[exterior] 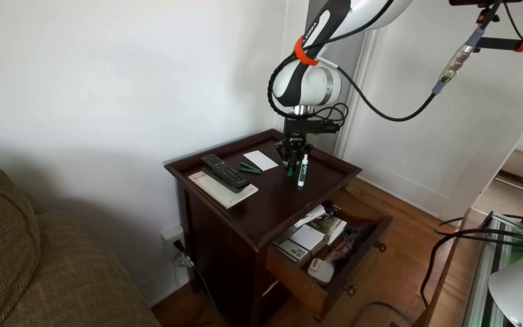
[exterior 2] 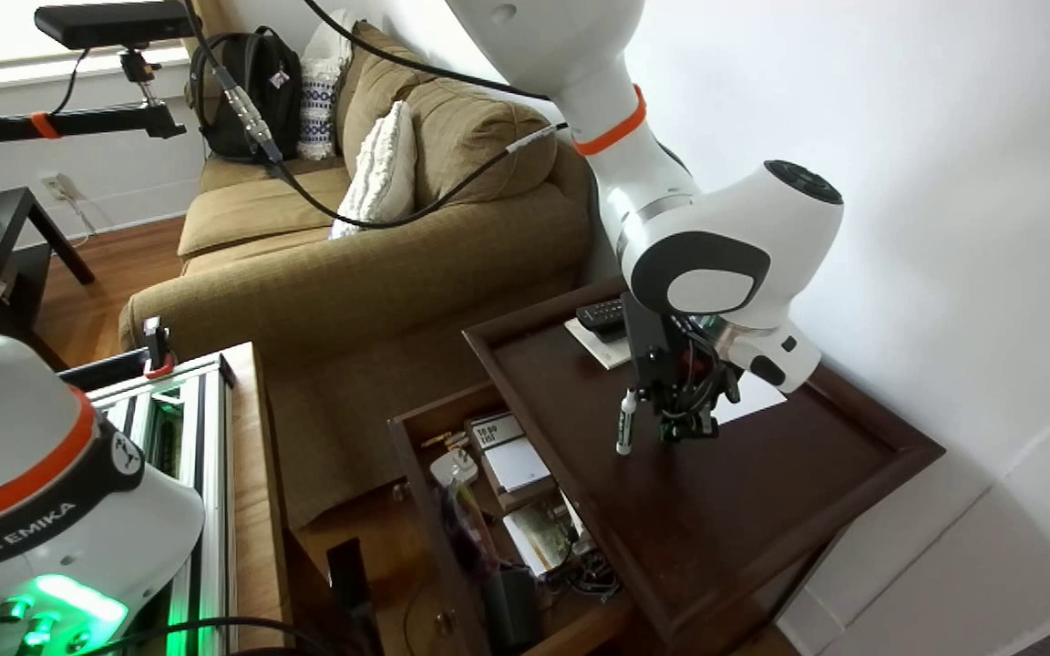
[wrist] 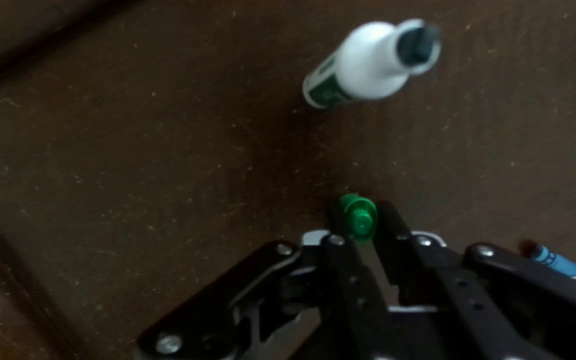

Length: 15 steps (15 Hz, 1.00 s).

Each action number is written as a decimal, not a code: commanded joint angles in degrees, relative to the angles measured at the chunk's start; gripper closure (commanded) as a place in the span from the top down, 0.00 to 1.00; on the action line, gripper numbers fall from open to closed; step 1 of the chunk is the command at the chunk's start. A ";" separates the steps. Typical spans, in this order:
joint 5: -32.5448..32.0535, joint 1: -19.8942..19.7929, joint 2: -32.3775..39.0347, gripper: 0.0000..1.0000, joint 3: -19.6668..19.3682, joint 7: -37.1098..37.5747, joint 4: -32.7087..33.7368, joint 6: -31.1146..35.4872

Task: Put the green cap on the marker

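Observation:
The marker [exterior: 303, 172] is white with a green label and stands upright and uncapped on the dark nightstand top [exterior: 270, 200]. It also stands upright in an exterior view [exterior 2: 625, 425] and shows its dark tip in the wrist view [wrist: 368, 65]. My gripper [wrist: 361, 210] is shut on the tiny green cap [wrist: 360, 220], whose nubbed end faces the wrist camera. In an exterior view the cap [exterior: 290, 172] shows low between the fingertips, beside the marker and apart from it. I cannot tell whether the cap touches the tabletop. In an exterior view my gripper [exterior 2: 687, 426] mostly hides the cap.
A black remote [exterior: 226, 172] lies on a pale book [exterior: 207, 187]. A white paper slip [exterior: 260, 160] and slim green and blue pens [exterior: 249, 171] lie near the gripper. A filled drawer [exterior: 357, 268] stands open below the top. A wall rises behind the nightstand.

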 commanded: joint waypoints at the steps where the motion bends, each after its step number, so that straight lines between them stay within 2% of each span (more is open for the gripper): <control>1: 1.01 -0.53 1.10 0.05 0.54 -0.05 0.77 0.95; 6: 0.00 0.23 -2.18 0.05 -0.08 -0.09 -0.96 0.87; 15: -1.11 1.93 -16.12 0.05 0.47 -2.00 -10.23 -1.12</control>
